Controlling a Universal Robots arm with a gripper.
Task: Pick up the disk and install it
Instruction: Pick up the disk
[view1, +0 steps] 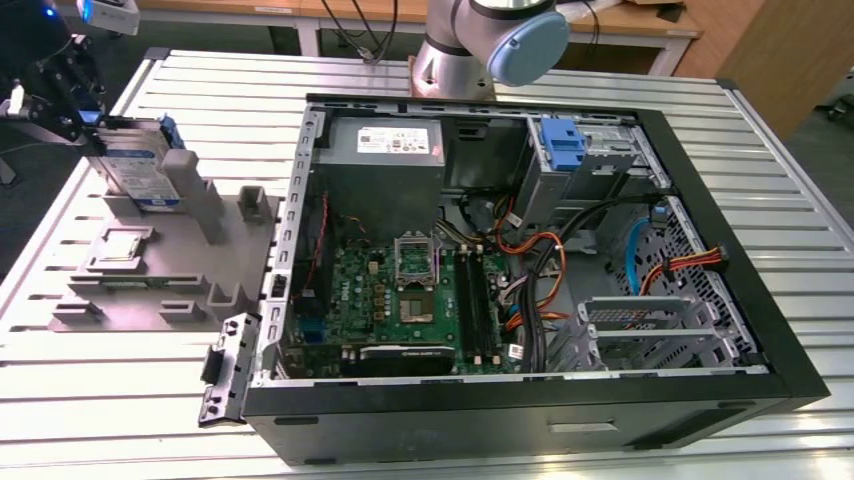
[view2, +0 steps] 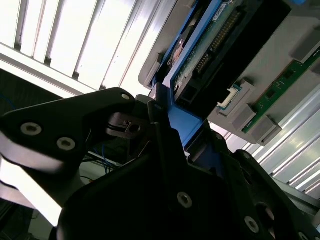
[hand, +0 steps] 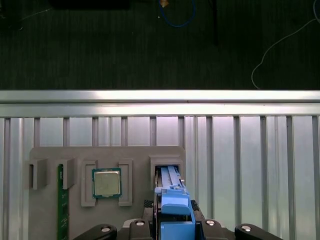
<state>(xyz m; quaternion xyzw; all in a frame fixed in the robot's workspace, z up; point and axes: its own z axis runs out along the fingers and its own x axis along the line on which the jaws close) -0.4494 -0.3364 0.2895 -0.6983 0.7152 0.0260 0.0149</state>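
Observation:
The disk (view1: 135, 165) stands on edge in a slot at the far end of the grey fixture (view1: 147, 295), at the exterior view's left. Its silver face with a white-and-blue label is framed by a blue carrier. My gripper (view1: 88, 118) sits at its upper far end, shut on the blue carrier. In the second wrist view the black fingers (view2: 125, 122) clamp the carrier of the disk (view2: 220, 37) from both sides. In the first wrist view the disk (hand: 169, 179) runs edge-on from the gripper (hand: 175, 227) into the fixture's slot.
An open computer case (view1: 787, 370) lies on the slatted metal table (view1: 774, 130), with a drive bay and a blue latch (view1: 563, 145) at its far end. The fixture also holds a processor chip (hand: 106, 182) and a green memory stick (hand: 62, 210). The arm's base (view1: 461, 55) stands behind the case.

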